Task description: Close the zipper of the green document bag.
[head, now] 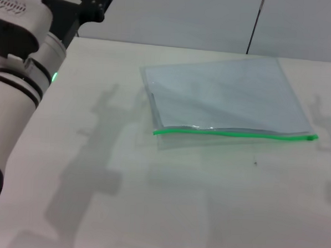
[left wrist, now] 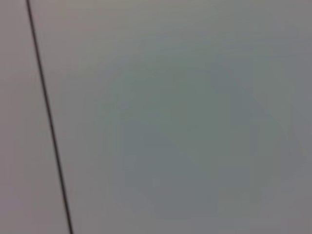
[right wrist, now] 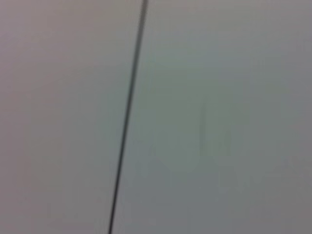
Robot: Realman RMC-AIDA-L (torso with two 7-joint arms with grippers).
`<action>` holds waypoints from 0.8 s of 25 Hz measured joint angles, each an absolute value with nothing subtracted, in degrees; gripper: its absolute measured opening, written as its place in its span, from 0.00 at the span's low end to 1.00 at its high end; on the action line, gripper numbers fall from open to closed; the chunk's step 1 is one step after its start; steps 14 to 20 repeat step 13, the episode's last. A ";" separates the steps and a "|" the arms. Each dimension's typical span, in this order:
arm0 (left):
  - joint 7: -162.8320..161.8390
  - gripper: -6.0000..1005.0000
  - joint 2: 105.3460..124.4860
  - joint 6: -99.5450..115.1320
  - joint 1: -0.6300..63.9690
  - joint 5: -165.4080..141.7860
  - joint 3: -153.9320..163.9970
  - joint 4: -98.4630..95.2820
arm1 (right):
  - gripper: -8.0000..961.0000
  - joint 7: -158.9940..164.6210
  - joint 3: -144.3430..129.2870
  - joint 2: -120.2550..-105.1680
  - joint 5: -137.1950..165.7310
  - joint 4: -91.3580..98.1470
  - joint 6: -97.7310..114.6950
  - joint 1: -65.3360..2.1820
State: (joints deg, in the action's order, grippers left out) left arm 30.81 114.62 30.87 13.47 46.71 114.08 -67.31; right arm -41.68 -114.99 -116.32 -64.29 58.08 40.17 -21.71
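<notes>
head view: green document bag flat on table, nothing touching it.

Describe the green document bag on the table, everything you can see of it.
The green document bag is a large flat pouch of see-through bluish-grey plastic, lying flat on the white table, turned slightly askew. Along its near edge runs the zipper, a thin bright green strip, slightly wavy, reaching from corner to corner. A small darker bit sits at the strip's right end, possibly the slider. Nothing touches the bag except the table; the left gripper is raised at the far left, well away from it.
</notes>
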 joint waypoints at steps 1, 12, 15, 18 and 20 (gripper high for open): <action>30.81 0.65 114.62 30.87 13.47 46.71 114.08 -67.31 | 0.81 -39.87 -116.14 -116.30 -63.98 56.67 43.01 -21.82; 34.22 0.65 115.99 35.25 12.89 47.05 114.54 -64.43 | 0.80 -35.45 -117.42 -116.31 -68.36 52.54 43.29 -24.13; 34.35 0.65 116.00 35.26 12.96 47.09 114.49 -64.34 | 0.80 -35.52 -117.37 -116.31 -68.37 52.64 42.92 -24.39; 34.35 0.65 116.00 35.26 12.96 47.09 114.49 -64.34 | 0.80 -35.52 -117.37 -116.31 -68.37 52.64 42.92 -24.39; 34.35 0.65 116.00 35.26 12.96 47.09 114.49 -64.34 | 0.80 -35.52 -117.37 -116.31 -68.37 52.64 42.92 -24.39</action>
